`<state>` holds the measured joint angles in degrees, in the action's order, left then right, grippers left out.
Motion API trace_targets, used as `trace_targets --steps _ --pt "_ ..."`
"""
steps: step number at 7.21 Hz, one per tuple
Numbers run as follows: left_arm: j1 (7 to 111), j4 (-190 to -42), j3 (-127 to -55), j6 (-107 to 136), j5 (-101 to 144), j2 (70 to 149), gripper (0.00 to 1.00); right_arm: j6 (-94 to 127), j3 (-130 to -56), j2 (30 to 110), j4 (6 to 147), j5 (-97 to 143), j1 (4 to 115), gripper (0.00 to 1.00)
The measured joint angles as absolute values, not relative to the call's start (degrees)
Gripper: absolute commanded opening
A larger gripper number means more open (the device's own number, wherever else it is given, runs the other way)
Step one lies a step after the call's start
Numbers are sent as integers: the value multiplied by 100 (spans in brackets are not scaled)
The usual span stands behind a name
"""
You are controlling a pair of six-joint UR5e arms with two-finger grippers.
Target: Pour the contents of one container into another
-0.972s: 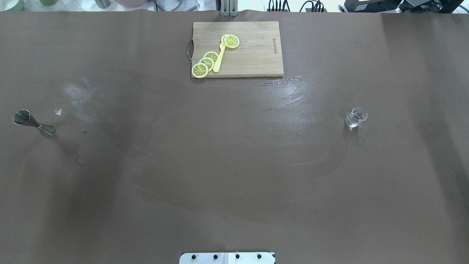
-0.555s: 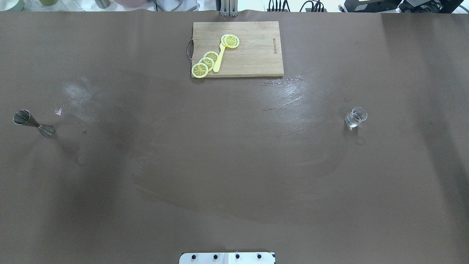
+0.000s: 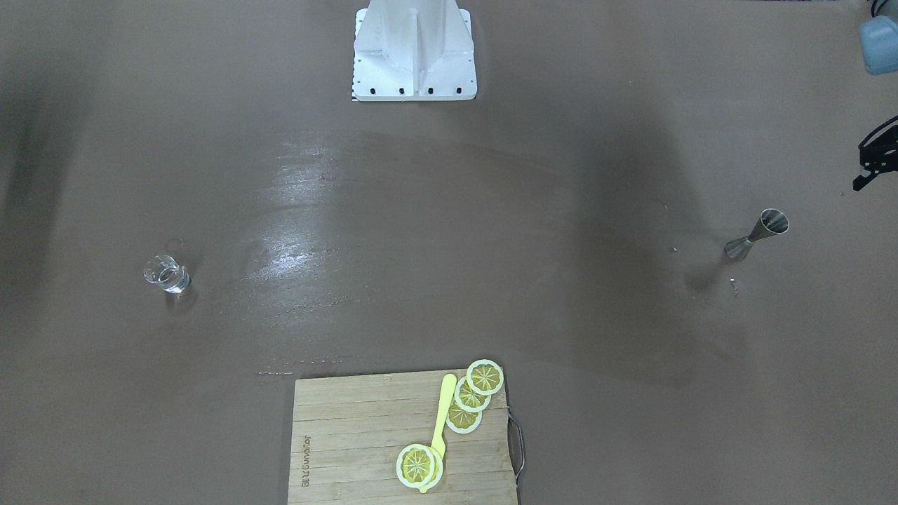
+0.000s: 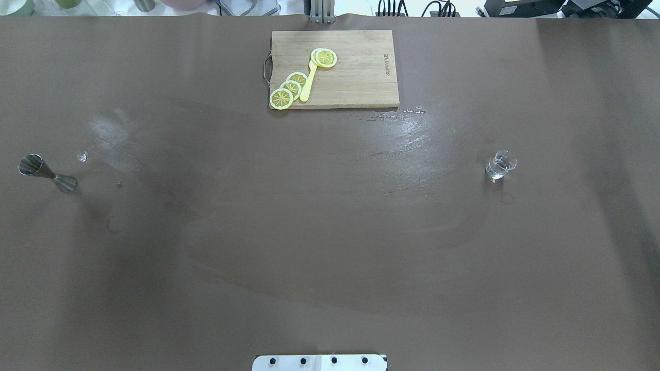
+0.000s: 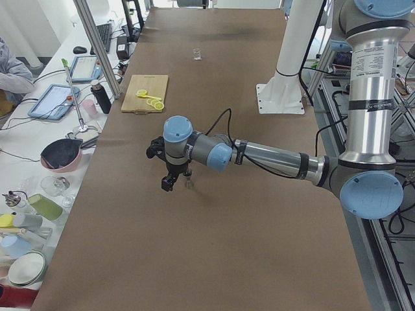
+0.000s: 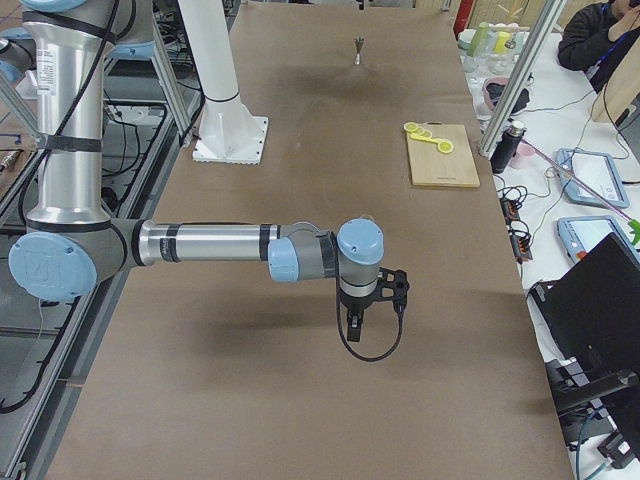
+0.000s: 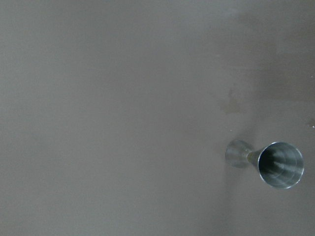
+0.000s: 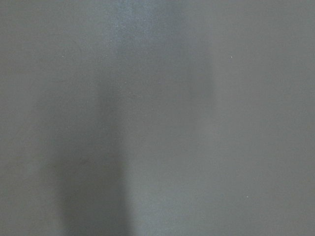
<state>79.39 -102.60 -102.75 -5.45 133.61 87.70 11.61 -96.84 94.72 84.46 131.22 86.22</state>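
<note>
Across the last 1 second nothing on the table has shifted. The clear drinking glass (image 4: 500, 165) stands upright well to the right, apparently holding some liquid. The steel jigger (image 4: 47, 174) stands upright at the left edge, well apart from it. The cutting board (image 4: 361, 77) with its lemon slices (image 4: 289, 88) lies at the far centre. So the pour looks not yet begun, and neither vessel is held. The left gripper (image 5: 170, 184) hangs above the table close to the jigger, which sits low and right in its wrist camera. The right gripper (image 6: 357, 322) hangs over bare table. Only the side cameras show the 2 grippers clearly, so I cannot tell how their jaws stand.
</note>
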Motion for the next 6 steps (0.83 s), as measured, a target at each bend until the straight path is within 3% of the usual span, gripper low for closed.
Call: trace_targets --steps 4,6 --pt "7568 -10736 -10474 -457 12738 8645 99 1176 -9498 9267 8461 13082 8560 100" --pt "7508 -11588 -10808 144 12451 8187 99 1178 -9431 9254 8472 13100 8560 100"
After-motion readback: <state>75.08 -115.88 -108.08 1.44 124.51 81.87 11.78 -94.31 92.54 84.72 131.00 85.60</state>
